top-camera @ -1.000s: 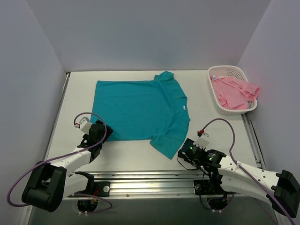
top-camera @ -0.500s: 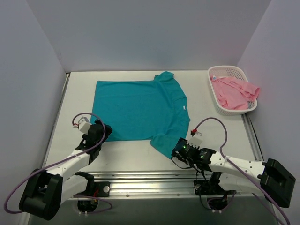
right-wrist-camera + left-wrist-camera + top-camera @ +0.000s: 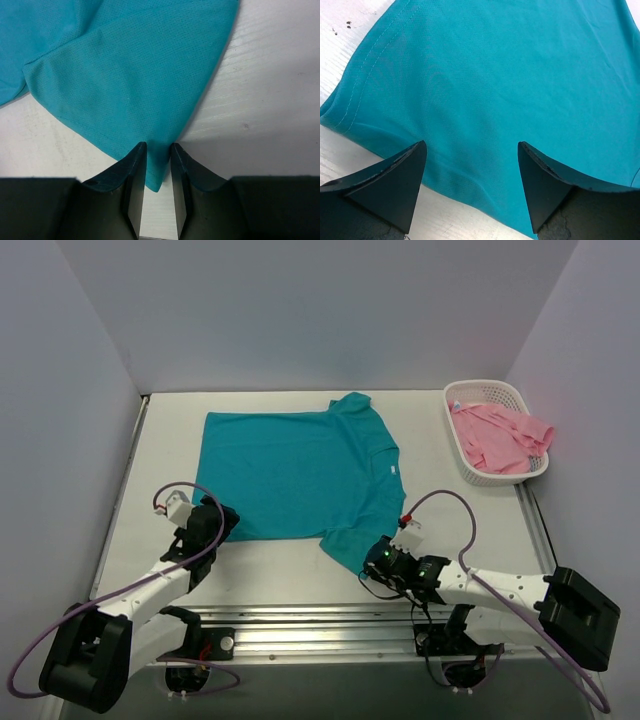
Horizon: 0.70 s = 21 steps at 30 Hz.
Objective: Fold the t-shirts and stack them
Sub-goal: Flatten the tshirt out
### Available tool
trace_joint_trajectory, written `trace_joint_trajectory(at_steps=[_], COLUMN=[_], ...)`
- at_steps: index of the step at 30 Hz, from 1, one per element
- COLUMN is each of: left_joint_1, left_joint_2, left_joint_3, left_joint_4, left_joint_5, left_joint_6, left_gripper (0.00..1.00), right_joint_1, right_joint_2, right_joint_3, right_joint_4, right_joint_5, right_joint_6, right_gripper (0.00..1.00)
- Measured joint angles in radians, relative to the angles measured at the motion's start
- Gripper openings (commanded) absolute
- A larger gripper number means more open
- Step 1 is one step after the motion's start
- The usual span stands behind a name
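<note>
Right hand on teal shirt sleeve

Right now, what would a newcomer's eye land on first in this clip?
The teal t-shirt spread flat across the table's middle, with the right end effector pinched on its near sleeve corner and the left end effector open over its hem. Then the pink t-shirt heaped in the white basket at far right.

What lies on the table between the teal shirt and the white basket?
Nothing: the top view shows only bare table between the teal shirt and the basket holding the pink shirt.
</note>
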Motion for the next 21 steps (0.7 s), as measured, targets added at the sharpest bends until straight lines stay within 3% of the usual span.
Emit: trace_joint_trajectory(at_steps=[10,21], left_joint_1=[-0.004,-0.009], left_joint_2=[0.0,0.037], left_joint_3=[-0.017,-0.011], left_joint_4=[-0.006,-0.039], left_joint_5=[-0.008,-0.063], left_joint_6=[-0.029,-0.085], left_gripper=[0.82,0.81], right_joint_1=[0.0,0.0], right_joint_2=[-0.009,-0.129], right_joint_3=[-0.002,-0.005], right_joint_4=[0.006,-0.066], right_joint_5=[-0.001,0.03], right_joint_6=[0.0,-0.004], right_gripper=[0.0,0.0])
